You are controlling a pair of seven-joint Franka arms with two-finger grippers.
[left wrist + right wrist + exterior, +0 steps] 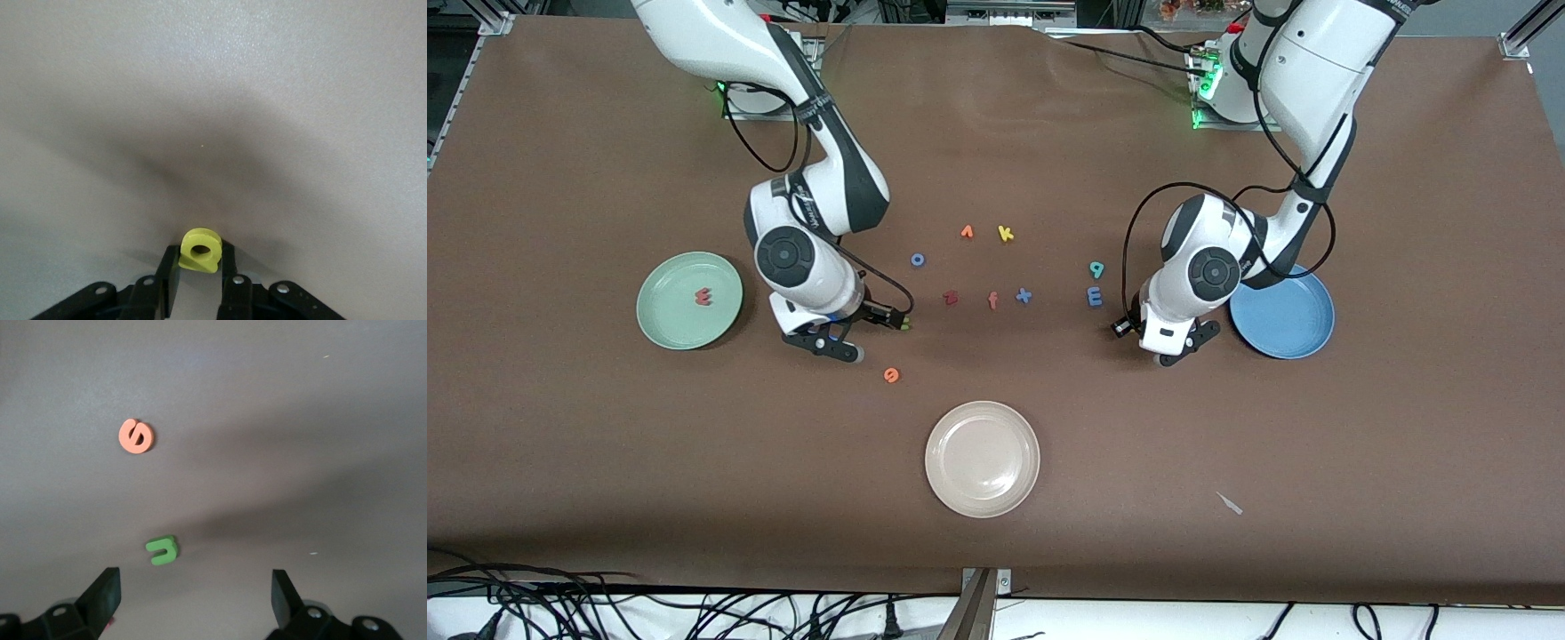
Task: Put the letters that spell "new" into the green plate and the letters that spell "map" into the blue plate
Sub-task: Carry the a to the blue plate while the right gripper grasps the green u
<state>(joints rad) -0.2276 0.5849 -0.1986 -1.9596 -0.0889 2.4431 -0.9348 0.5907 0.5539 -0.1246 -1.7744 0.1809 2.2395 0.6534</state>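
Note:
My left gripper [198, 267] is shut on the yellow a [200, 249]. In the front view it [1178, 349] hangs low over the table beside the blue plate [1303, 313]; the a is hidden there. The blue m [1095, 296] and teal p [1096, 268] lie on the table close by. The red-pink w [703, 297] lies in the green plate [660, 307]. My right gripper [195, 583] is open and holds nothing, over the table [834, 347] beside the green plate. The green n [162, 550] lies just ahead of its fingers, and the orange e [136, 436] a little past that.
A cream-white plate [983, 498] sits nearer the front camera at mid-table. Spare letters lie in the middle: blue o [918, 260], yellow k [1006, 234], dark red z [951, 299], salmon f [992, 300], and a blue cross [1024, 295].

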